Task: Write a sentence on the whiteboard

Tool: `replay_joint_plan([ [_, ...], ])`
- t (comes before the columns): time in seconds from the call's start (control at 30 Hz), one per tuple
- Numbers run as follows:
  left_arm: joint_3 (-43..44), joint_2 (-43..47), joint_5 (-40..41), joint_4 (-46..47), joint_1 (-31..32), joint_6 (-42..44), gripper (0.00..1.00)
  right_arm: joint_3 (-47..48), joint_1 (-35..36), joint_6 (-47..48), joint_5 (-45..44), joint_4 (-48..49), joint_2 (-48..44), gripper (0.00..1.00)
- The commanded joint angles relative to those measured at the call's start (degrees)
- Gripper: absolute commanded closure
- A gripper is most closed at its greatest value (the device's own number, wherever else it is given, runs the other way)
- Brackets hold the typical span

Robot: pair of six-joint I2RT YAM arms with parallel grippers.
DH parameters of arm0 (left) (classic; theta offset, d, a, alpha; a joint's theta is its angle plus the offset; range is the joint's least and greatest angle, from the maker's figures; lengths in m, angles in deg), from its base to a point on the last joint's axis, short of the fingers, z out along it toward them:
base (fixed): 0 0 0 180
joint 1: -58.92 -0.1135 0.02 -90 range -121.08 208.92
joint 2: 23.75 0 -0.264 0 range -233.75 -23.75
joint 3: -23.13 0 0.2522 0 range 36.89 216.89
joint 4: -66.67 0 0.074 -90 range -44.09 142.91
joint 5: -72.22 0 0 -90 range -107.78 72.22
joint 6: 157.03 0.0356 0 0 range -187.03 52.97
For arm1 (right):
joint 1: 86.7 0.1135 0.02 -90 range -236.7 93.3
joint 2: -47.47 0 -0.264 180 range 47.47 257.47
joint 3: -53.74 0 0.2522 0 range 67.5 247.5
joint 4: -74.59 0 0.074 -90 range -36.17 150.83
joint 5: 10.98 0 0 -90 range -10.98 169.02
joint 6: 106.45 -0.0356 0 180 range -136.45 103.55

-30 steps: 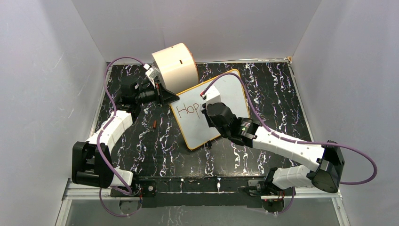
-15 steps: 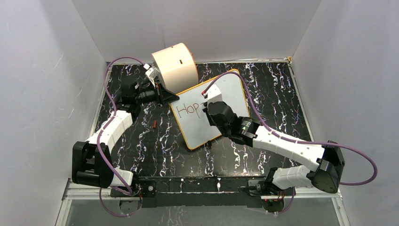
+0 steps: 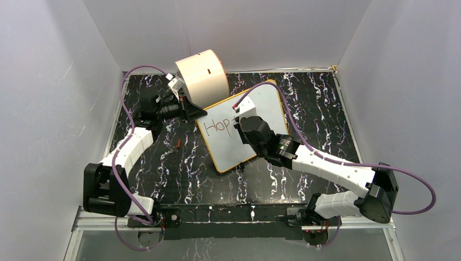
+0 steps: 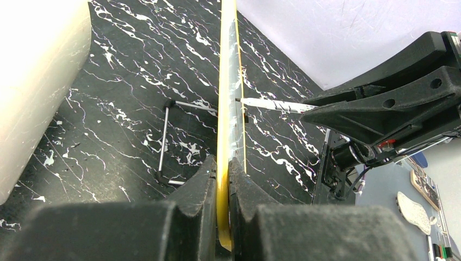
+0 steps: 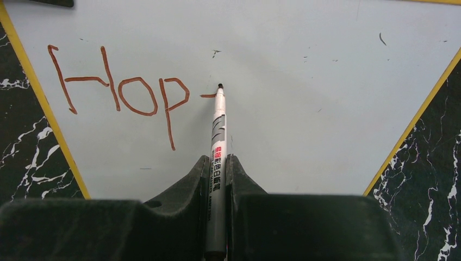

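Right wrist: the jaws hide the rear of the marker (image 5: 218, 136), and the frame crops the board (image 5: 304, 109). Top view: your right arm (image 3: 260, 138) covers the marker and the end of the lettering (image 3: 216, 125); a reddish item (image 3: 178, 143) on the tabletop (image 3: 163, 168) is too small to name. Left wrist: board seen edge-on, face unreadable; drum (image 4: 32, 81) blurred, cropped.

The whiteboard (image 3: 265, 106) sits on the tabletop (image 3: 163, 163) before a drum (image 3: 204, 76); the sentence (image 3: 216, 126) lies at its left end (just beside the left hand (image 3: 195, 113)).
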Motion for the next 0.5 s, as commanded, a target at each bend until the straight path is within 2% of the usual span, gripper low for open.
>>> replay_joint_plan([
  [0.0,0.11,-1.19,-1.08,-3.7,1.88,3.41,1.0,0.85,-0.61,1.05,1.63,5.48,0.76,1.0],
  [0.47,0.35,-1.25,-0.75,-4.28,1.88,3.78,1.0,1.56,-0.68,1.21,5.49,2.63,1.11,1.0],
])
